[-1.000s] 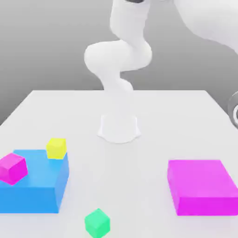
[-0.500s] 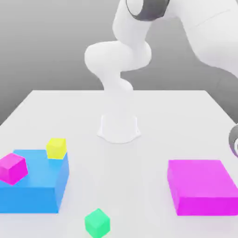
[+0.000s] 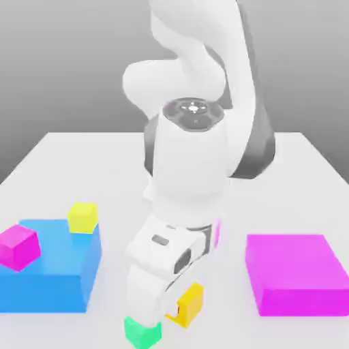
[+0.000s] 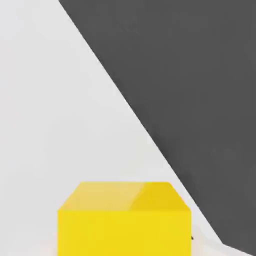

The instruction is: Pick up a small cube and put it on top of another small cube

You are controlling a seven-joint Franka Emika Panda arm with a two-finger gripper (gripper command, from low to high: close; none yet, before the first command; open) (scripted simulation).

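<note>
We bring the arm [image 3: 198, 170] low over the table's [image 3: 286, 170] near edge, its hand directly above the green cube [image 3: 142, 332], which sits at about seven o'clock from the robot's base in the exterior view, well clear of the blue block [image 3: 51, 276] at about eight and the magenta block [image 3: 296, 272] at about four. The gripper [image 3: 153, 310] is closed on a yellow cube [image 3: 189, 303], held between its fingers. We judge the cube light, rigid and smooth-sided, best pinched across two opposite flat faces at mid-height, squarely, so it cannot twist.
</note>
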